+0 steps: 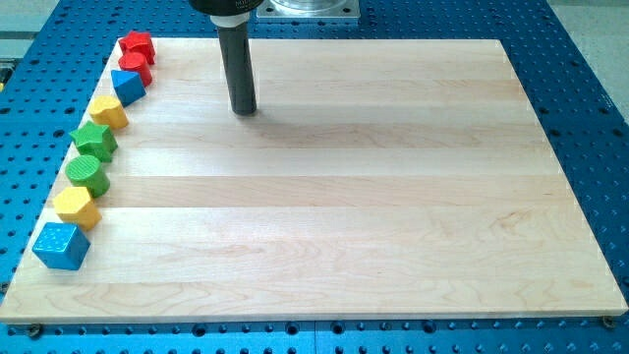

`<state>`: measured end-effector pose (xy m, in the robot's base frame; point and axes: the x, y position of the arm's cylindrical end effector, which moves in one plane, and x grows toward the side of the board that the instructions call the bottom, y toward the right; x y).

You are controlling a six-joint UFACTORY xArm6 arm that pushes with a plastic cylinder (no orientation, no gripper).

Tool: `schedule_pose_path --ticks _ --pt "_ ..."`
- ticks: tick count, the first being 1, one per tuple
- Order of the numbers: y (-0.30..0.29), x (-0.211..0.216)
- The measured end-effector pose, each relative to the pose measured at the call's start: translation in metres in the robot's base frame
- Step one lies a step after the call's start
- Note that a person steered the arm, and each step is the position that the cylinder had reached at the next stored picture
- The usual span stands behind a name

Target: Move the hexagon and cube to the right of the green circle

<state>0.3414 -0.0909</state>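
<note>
My tip (244, 110) rests on the desk (344, 197), well apart from all blocks. Yellow hexagon (77, 207), blue cube (60, 246) and green circle (88, 173) line the view's left edge. Black rod end effector fitted; state not applicable.

Yellow hexagon (76, 207) flat on the board near the left edge, just below the green circle (88, 173). Blue cube (60, 246) next in the row, nearest the bottom-left corner, slightly turned. Green circle a short ribbed cylinder, upright, also close to the left edge.

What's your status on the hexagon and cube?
My tip up top, touching no block. Yellow hexagon and blue cube in left-edge row, below green circle. Nothing blocking the board to their right.
</note>
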Motion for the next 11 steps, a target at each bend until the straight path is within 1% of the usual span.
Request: schedule_pose_path --ticks 2,3,4,5,6,7,8,9,10,11 --pt "0.000 0.000" --pt "0.003 0.009" --pt "0.020 0.105" --pt "-0.009 0.224" --pt "-0.044 0.275" --pt "-0.115 0.277" --pt "-0.211 0.275" --pt "-0.214 0.262" --pt "-0.213 0.234" --pt "-0.161 0.231"
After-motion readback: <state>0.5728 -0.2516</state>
